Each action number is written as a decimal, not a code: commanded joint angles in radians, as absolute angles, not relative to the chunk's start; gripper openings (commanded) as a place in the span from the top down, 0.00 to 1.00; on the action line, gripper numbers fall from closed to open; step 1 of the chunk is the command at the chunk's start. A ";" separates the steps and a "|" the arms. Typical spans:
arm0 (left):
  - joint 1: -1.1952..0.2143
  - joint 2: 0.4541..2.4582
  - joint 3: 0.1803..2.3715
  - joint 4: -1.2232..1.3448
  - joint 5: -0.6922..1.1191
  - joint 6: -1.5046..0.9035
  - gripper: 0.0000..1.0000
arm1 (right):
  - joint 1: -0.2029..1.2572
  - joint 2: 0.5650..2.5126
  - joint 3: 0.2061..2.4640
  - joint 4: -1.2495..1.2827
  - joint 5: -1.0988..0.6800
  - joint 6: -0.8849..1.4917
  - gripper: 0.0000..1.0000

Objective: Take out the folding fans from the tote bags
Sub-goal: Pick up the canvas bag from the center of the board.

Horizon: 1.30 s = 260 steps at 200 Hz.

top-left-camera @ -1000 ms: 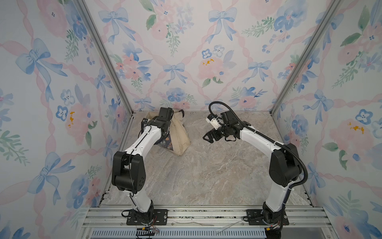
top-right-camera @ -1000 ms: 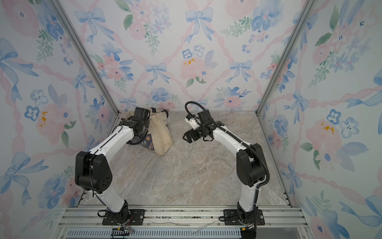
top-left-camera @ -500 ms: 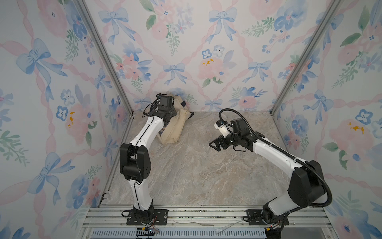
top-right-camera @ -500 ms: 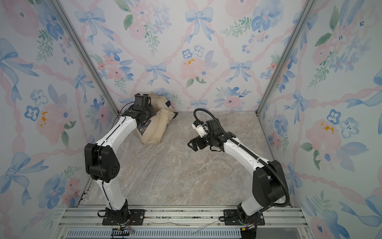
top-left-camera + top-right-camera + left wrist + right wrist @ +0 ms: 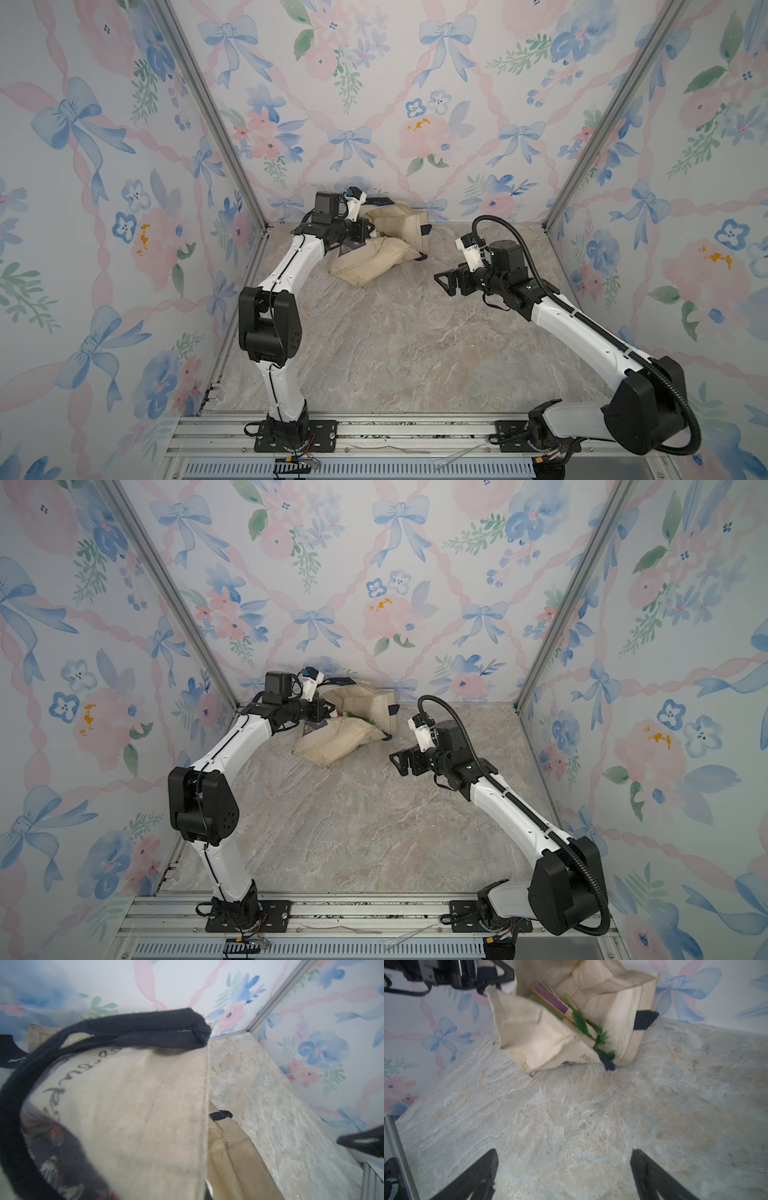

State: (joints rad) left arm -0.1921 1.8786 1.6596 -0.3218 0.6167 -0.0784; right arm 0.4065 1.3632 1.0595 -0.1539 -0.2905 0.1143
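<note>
A soft cream canvas tote bag point(image 5: 374, 262) point(image 5: 336, 742) with dark navy strap handles is seen in both top views. It is crumpled at the far end of the grey-beige marbled tabletop point(image 5: 395, 353), close to the back wall point(image 5: 374, 124), which is papered with blue bows and pink flowers. The bag is placed nearer the left arm's side.

The left gripper point(image 5: 368, 232) is closed on the cloth at one end of the bag, and that end is held up off the surface while the other end rests on the tabletop. In the right wrist view the same gripper point(image 5: 497, 979) is seen at a raised corner of the canvas. In the left wrist view one navy handle point(image 5: 124, 1028) is draped across the printed side, where script lettering and part of a dark picture can be read.

The slim closed folding fans point(image 5: 550, 1000) with pale bamboo ribs are lodged inside the open mouth of the bag. One purple leaf is visible, and a green tassel point(image 5: 583, 1024) is spilled over the bag's lip. Their number cannot be told.

The right gripper point(image 5: 446, 282) is held above the bare tabletop, well apart from the bag and pointed toward it. Its jaws are spread wide, and nothing is held between them point(image 5: 564, 1167).
</note>
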 commanded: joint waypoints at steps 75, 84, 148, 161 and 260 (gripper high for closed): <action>-0.219 1.713 1.582 -0.310 0.888 0.057 1.00 | 0.570 1.649 1.061 0.189 0.120 0.211 0.04; -0.219 1.724 1.593 -0.310 0.875 0.042 1.00 | 0.612 1.650 1.047 0.192 0.183 0.192 0.04; -0.261 1.816 1.628 -0.310 0.864 -0.014 1.00 | 0.785 1.633 0.854 0.424 0.253 0.229 0.00; -0.276 1.823 1.625 -0.312 0.880 -0.013 1.00 | 0.805 1.649 0.858 0.434 0.225 0.248 0.00; -0.300 1.760 1.560 -0.380 0.863 -0.003 1.00 | 0.865 1.801 0.912 0.618 -0.147 0.252 0.02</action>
State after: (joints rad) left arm -0.3016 1.8221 1.5829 -0.3706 0.8612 -0.0044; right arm 0.8520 1.8034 0.9226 0.4973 -0.0494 0.2302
